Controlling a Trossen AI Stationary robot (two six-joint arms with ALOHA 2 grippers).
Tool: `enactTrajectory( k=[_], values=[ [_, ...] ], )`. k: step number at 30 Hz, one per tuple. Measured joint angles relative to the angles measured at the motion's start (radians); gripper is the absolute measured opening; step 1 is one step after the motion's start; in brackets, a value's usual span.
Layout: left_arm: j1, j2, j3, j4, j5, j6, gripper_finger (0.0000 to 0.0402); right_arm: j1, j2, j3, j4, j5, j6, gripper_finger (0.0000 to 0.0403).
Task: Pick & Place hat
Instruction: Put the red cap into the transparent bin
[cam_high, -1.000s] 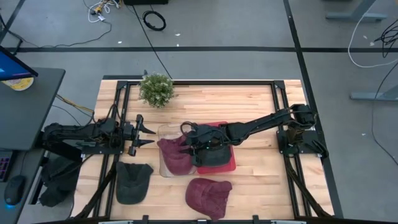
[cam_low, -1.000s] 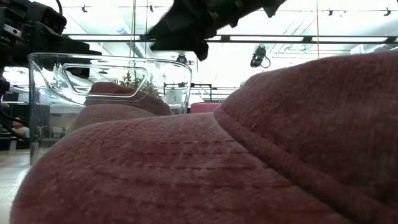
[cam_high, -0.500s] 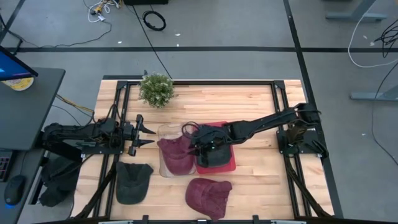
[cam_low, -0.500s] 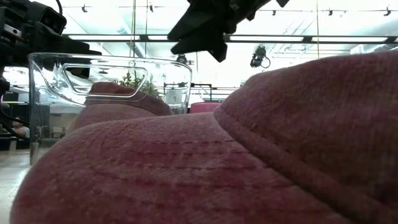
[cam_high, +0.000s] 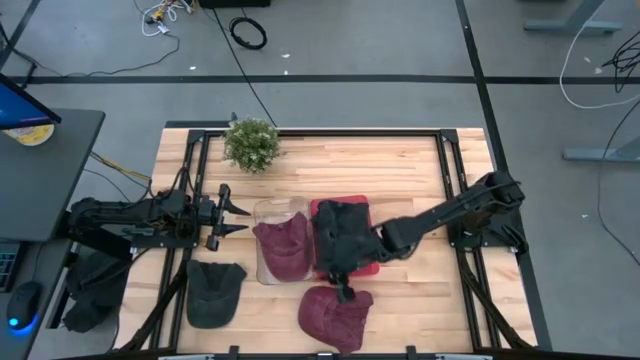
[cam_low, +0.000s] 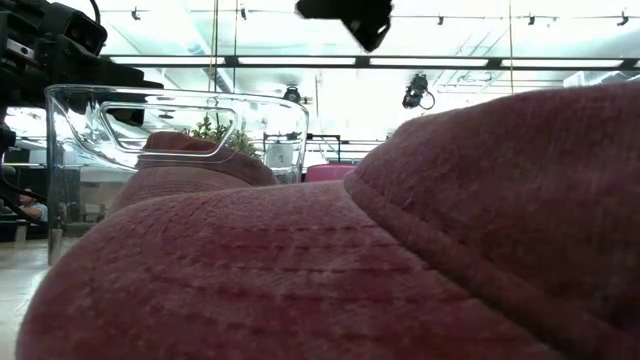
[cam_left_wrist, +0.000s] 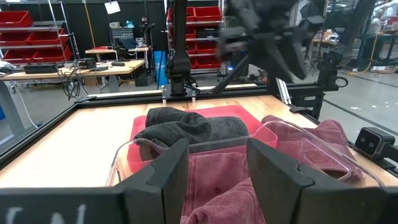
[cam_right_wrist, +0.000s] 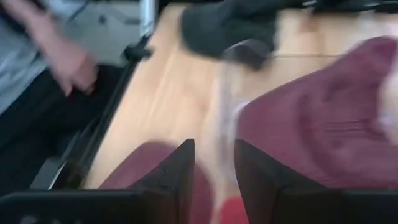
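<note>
We are watching the right gripper (cam_high: 343, 290) swing away from the red tray (cam_high: 371, 266) and toward the front of the table: a second ago it was hovering over the dark grey hat (cam_high: 341, 235) at the tray, and now it is sitting just above the back edge of the maroon hat (cam_high: 335, 316) lying at the front edge. The dark grey hat is resting on the red tray with nothing touching it, so we are reading that placement as finished (the arm leaving empty-handed is the evidence). In the right wrist view its fingers (cam_right_wrist: 174, 174) are standing apart with only table and maroon cloth between them, holding nothing.

Another maroon hat (cam_high: 283, 248) is lying in the clear bin (cam_high: 262, 212) beside the tray, and a second dark hat (cam_high: 214, 291) is waiting on the wood at the front left. The maroon one at the front is filling roughly the lower half of the low view.

We are judging that the right arm is lining up its next pick on that front maroon hat, and a descent onto its crown or brim is what remains.

The left gripper (cam_high: 232, 214) is parked at the left side of the bin, fingers spread and empty.
</note>
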Motion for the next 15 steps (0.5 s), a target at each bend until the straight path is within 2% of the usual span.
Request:
enactTrajectory(
  k=[9,15],
  values=[
    [0.0,0.0,0.0,0.0,0.0,0.0,0.0167,0.118,0.001,0.0,-0.108,0.001,-0.06,0.0104],
    [0.0,0.0,0.0,0.0,0.0,0.0,0.0167,0.166,0.046,-0.002,-0.095,0.035,-0.067,0.0105]
  ],
)
